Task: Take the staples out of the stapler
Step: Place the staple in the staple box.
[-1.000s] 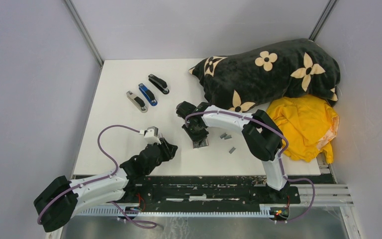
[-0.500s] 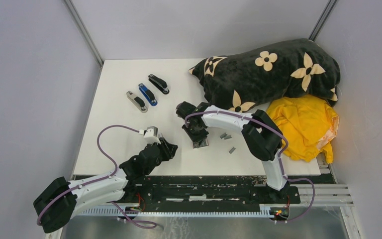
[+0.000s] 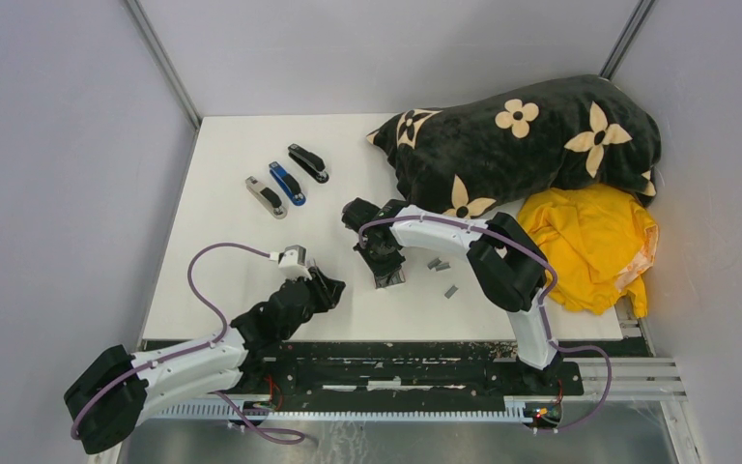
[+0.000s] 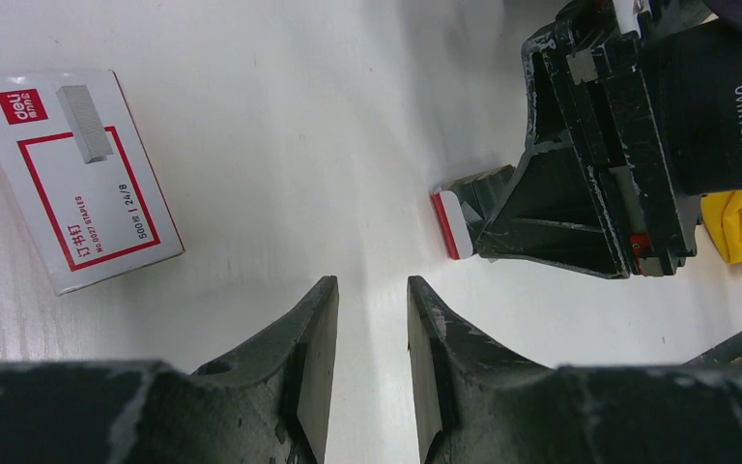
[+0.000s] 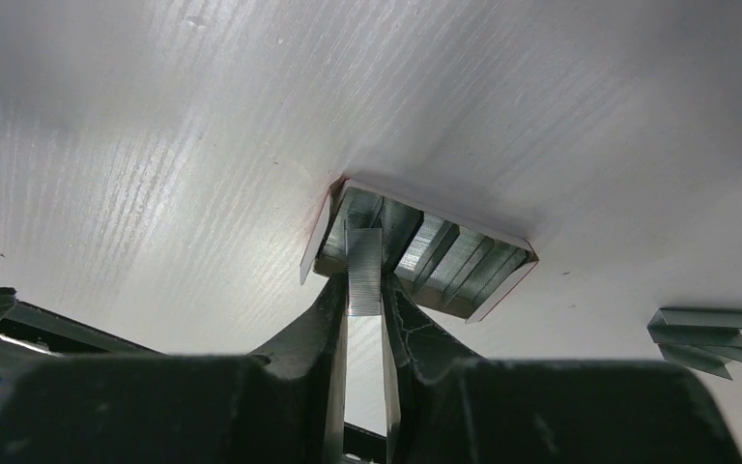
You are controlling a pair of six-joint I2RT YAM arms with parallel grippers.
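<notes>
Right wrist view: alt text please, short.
The right claw pinches a grey strip of staples at the mouth of a small open box that holds more strips, on a white table. A few loose staple strips lie apart to the right.

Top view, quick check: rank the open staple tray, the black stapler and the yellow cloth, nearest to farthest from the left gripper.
From the left gripper:
1. Open staple tray, close by on its right.
2. Black stapler, ahead and slightly left, far end of the stapler row.
3. Yellow cloth, far right edge of the table.
</notes>
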